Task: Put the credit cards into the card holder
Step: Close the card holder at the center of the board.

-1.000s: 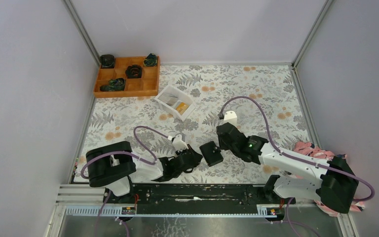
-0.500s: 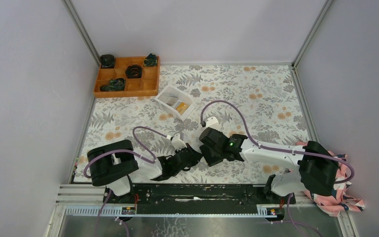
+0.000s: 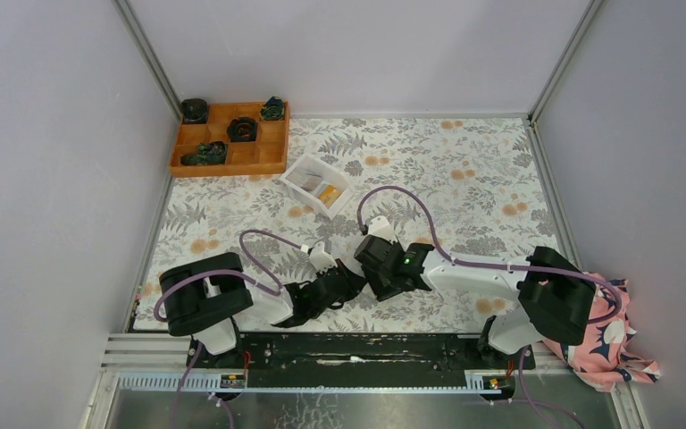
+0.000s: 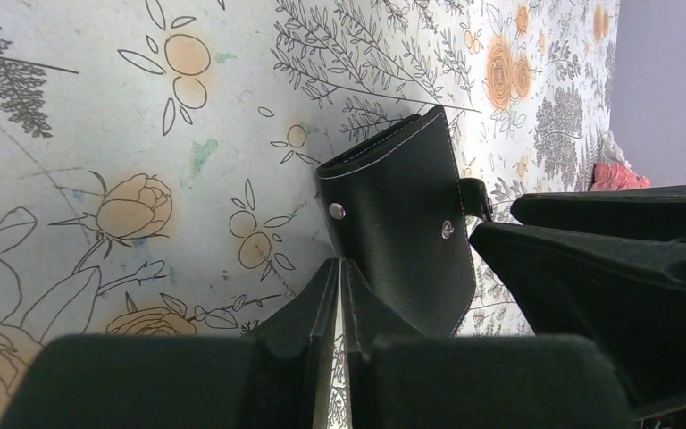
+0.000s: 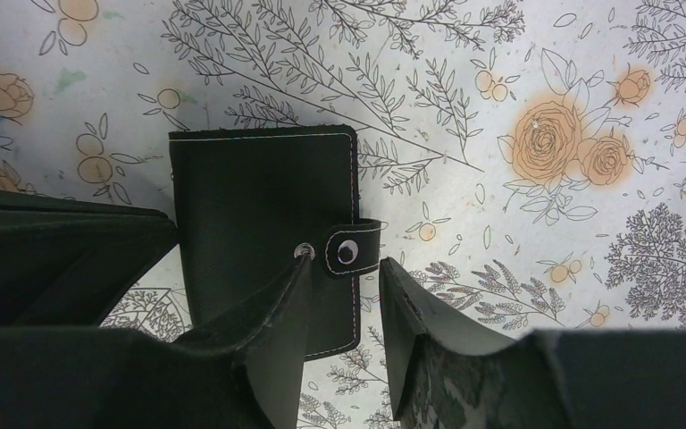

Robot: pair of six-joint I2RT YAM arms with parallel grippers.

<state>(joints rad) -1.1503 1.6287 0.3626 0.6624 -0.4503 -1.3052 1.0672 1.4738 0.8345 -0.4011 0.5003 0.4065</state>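
The card holder point(image 5: 263, 219) is a closed black wallet lying flat on the floral table, its clasp tab point(image 5: 354, 249) unsnapped. My right gripper point(image 5: 344, 265) hangs open over its clasp edge. One finger is above the wallet and the other is past its edge, over the table. My left gripper point(image 4: 339, 264) is shut with nothing between its fingers, its tips at the card holder's point(image 4: 402, 223) other edge. From above, the right gripper point(image 3: 377, 273) covers the wallet and the left gripper point(image 3: 350, 284) sits beside it. The credit cards point(image 3: 326, 193) lie in the white tray point(image 3: 302, 167).
An orange compartmented box point(image 3: 268, 161) holding dark items stands at the back left corner. A pink floral cloth point(image 3: 612, 353) lies off the table's right front. Metal frame rails and grey walls bound the table on three sides.
My right arm has swung left and come over the card holder, covering it in the top view. The left arm has stayed where it was.
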